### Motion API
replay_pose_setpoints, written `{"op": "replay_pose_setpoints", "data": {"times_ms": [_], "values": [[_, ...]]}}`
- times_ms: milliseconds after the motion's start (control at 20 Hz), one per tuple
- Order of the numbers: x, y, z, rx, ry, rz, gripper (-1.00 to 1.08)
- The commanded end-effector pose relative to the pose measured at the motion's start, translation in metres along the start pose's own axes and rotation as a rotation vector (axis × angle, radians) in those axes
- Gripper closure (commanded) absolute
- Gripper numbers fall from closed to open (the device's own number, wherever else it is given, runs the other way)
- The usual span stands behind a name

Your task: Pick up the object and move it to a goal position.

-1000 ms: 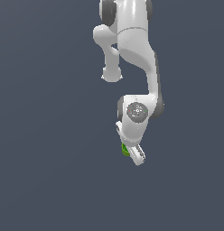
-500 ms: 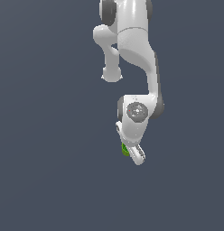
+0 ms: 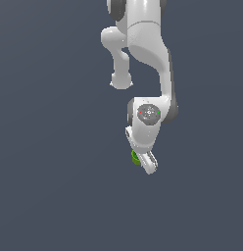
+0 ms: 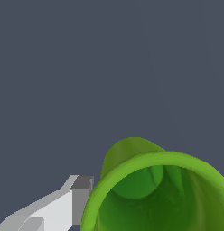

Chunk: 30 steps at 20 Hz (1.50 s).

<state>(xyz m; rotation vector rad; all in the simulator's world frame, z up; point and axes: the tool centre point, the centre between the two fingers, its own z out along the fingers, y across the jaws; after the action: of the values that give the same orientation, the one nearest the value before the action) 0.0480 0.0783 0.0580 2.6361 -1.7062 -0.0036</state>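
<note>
The object [image 3: 135, 158] is a tiny bright green cup that peeks out at the side of my white gripper [image 3: 144, 163], low in the middle of the exterior view. In the wrist view the object [image 4: 154, 189] fills the foreground, its hollow top facing the camera. One grey-tipped finger [image 4: 80, 195] presses against its rim. The other finger is out of frame behind the cup. My gripper is shut on the object.
The white arm [image 3: 148, 59] comes down from the top of the exterior view. Around it there is only a uniform dark grey ground [image 3: 55, 147], with no other objects or edges in view.
</note>
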Motion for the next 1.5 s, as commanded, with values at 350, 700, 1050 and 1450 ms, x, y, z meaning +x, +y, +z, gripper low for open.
{"op": "replay_pose_setpoints", "data": {"times_ms": [350, 700, 1050, 1450], "values": [[-0.014, 0.037, -0.044, 0.002, -0.001, 0.0, 1.08], [-0.029, 0.074, -0.087, 0.003, -0.001, 0.0, 1.08], [-0.041, 0.107, -0.127, 0.003, -0.001, 0.0, 1.08], [-0.049, 0.129, -0.155, 0.003, 0.0, 0.0, 1.08]]}}
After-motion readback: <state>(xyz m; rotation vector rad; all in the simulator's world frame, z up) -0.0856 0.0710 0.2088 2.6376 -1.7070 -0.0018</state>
